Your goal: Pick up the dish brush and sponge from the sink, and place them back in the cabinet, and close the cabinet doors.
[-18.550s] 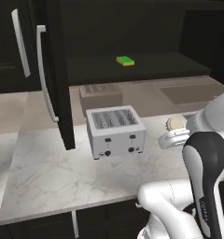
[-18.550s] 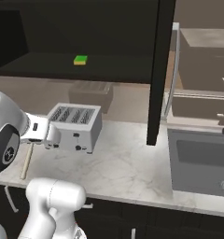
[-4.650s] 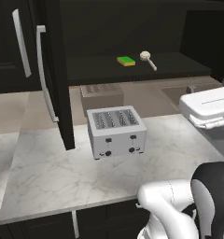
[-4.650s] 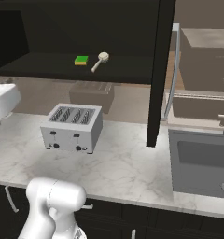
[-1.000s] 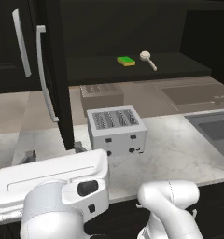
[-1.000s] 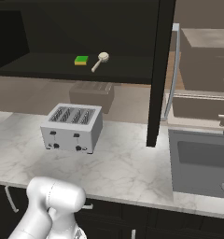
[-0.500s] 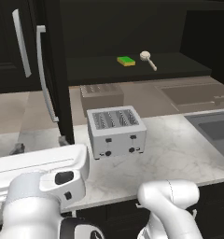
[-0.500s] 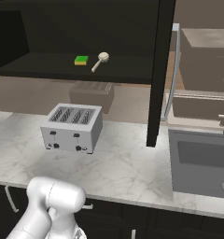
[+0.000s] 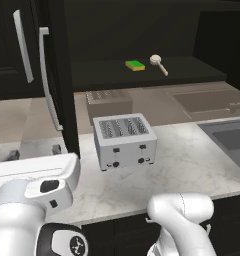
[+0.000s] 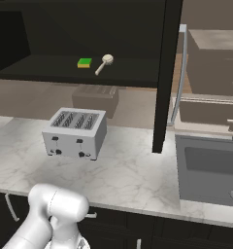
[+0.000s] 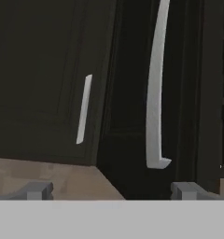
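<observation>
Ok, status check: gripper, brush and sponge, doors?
Gripper open, empty, facing door handle. Sponge and dish brush on cabinet shelf. Cabinet doors open.

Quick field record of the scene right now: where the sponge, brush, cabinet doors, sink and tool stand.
sponge: small green and yellow sponge lying on the dark cabinet shelf
brush: cream-headed dish brush on the shelf, right of the sponge
doors: tall black cabinet doors standing open
sink: dark grey sink, nothing seen inside
tool: tool open, empty, facing a long silver bar handle
left to do: close doors
</observation>
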Available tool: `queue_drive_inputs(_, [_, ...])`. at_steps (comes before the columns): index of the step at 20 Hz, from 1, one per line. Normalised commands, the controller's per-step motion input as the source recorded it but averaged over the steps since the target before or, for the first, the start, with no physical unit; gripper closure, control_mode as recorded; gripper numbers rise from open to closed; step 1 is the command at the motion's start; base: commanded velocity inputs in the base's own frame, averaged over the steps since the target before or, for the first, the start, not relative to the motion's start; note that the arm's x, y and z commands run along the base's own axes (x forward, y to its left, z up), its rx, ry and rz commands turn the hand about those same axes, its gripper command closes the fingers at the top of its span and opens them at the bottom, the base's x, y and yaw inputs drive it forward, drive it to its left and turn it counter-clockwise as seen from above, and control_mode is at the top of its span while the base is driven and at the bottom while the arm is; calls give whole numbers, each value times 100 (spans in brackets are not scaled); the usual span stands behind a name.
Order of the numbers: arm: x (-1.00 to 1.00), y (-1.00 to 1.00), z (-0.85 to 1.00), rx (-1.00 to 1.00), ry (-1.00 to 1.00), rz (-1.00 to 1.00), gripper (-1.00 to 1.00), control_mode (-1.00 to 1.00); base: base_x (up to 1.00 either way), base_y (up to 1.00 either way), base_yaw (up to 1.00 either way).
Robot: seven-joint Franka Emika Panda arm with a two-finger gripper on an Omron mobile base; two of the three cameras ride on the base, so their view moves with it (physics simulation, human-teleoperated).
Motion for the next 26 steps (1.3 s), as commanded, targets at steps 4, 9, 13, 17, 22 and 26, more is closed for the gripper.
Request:
queue_drive_inputs(4, [21,16,-4,0,-1,-10,-100,-100,0,0,0])
queue_drive_inputs(9, [19,1,0,0,0,-16,-100,-100,0,0,0])
queue_drive_inputs(13, [14,0,0,0,-1,-18,-100,-100,0,0,0])
queue_drive_inputs(17, [23,0,0,0,-3,-16,-100,-100,0,0,0])
queue_drive_inputs(22, [19,0,0,0,-2,-18,-100,-100,0,0,0])
queue_drive_inputs(26, [9,-4,0,0,-1,-15,-100,-100,0,0,0])
